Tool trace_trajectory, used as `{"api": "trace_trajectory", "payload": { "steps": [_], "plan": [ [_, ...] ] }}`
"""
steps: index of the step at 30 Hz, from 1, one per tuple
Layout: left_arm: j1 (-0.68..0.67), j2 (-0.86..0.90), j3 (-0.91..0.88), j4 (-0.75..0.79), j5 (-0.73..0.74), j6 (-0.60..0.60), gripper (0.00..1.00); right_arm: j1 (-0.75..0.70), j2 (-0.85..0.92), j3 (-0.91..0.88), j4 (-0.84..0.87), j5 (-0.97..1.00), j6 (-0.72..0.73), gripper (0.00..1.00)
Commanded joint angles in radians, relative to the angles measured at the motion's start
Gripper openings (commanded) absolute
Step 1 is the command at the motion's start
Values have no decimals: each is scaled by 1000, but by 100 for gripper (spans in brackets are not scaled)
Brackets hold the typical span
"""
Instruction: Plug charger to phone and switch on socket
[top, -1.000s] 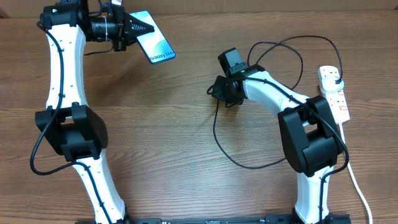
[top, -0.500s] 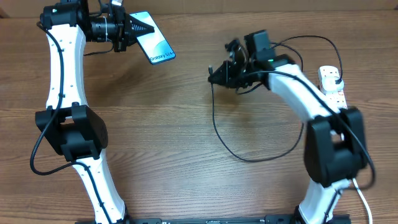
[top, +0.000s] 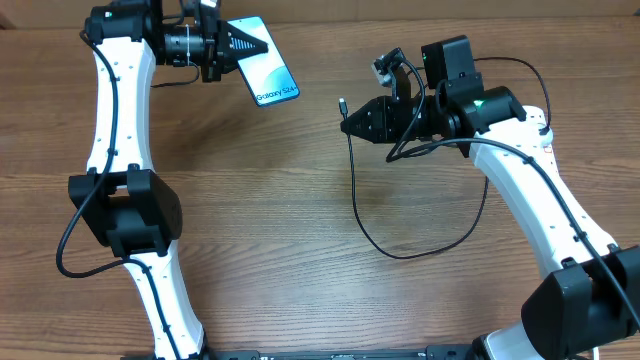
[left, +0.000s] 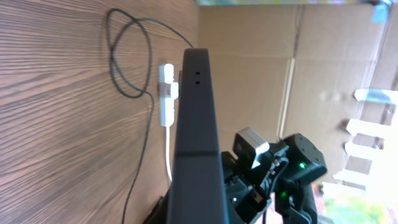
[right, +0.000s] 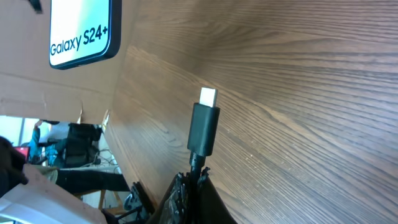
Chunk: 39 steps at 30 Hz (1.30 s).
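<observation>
My left gripper (top: 238, 46) is shut on the phone (top: 268, 73), held in the air at the back left with its light-blue "Galaxy" screen showing. In the left wrist view the phone's dark edge (left: 198, 118) faces the camera. My right gripper (top: 352, 124) is shut on the charger cable just behind its black connector tip (right: 204, 124), lifted off the table and pointing left toward the phone (right: 79, 31). The black cable (top: 372, 235) hangs in a loop to the table. The white socket strip (left: 166, 99) lies at the far right, mostly hidden by my right arm in the overhead view.
The wooden table (top: 300, 230) spreads below both arms. A cardboard wall (left: 261, 74) stands behind the table. The socket's thick white cord (top: 620, 250) runs down the right edge.
My right arm has risen and swung back, lifting the connector tip off the table and aiming it at the phone. My left arm has shifted the phone slightly right.
</observation>
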Motion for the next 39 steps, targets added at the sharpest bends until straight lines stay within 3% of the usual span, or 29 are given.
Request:
{"api": "trace_trajectory", "payload": {
  "steps": [1,14,22,34,39],
  "plan": [
    [-3,-6,20,5,108,50,4,35,-33,5,19,-64,-20,4],
    [-15,-6,20,5,156,63,4,115,-33,5,133,-178,-8,4],
    [-23,-6,21,10,234,51,4,115,-33,5,221,-190,92,4],
    [-27,-6,21,13,220,5,4,115,-33,5,242,-185,116,4],
    [-27,-6,21,16,142,-46,5,115,-33,5,238,-178,97,4]
  ]
}}
